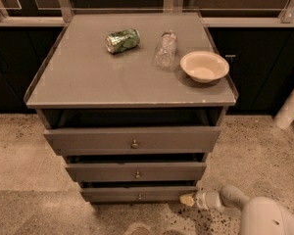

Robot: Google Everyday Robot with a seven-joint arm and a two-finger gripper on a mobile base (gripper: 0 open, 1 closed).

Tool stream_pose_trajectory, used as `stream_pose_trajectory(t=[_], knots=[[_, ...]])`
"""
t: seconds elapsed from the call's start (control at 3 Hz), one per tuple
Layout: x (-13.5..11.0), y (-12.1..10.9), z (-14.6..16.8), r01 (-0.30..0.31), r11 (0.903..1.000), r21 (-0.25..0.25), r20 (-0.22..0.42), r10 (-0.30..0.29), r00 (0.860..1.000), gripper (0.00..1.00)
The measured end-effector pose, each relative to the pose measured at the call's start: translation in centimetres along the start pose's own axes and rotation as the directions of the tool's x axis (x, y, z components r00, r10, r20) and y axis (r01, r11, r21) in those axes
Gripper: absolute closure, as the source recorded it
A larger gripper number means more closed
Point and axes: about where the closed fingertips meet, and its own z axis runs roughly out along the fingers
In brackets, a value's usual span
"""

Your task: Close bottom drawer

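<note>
The grey cabinet (130, 87) has three drawers, one above the other. The bottom drawer (112, 195) is the slimmest front panel, with a tiny round knob (139, 196) at its centre. It stands out a little, with a thin dark gap above it. My gripper (188, 199) is low at the right, its pale tip against the right end of the bottom drawer's front. The white arm (264, 217) comes in from the lower right corner.
The top drawer (132, 140) and the middle drawer (135, 171) also stand out a little. On the cabinet top lie a green can (122, 40), a clear plastic bottle (165, 49) and a cream bowl (204, 66). Speckled floor surrounds the cabinet; dark cabinets stand behind.
</note>
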Motion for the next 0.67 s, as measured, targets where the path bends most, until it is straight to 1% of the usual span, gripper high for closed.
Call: stream_pose_trajectory(t=[0.33,0.67], knots=[[-1.52,-0.78,0.53,0.007,0.9999,0.012,0.011,-0.007,1.000,1.00],[-1.38,-0.80,0.39,0.006,0.9999,0.013,0.010,-0.006,1.000,1.00]])
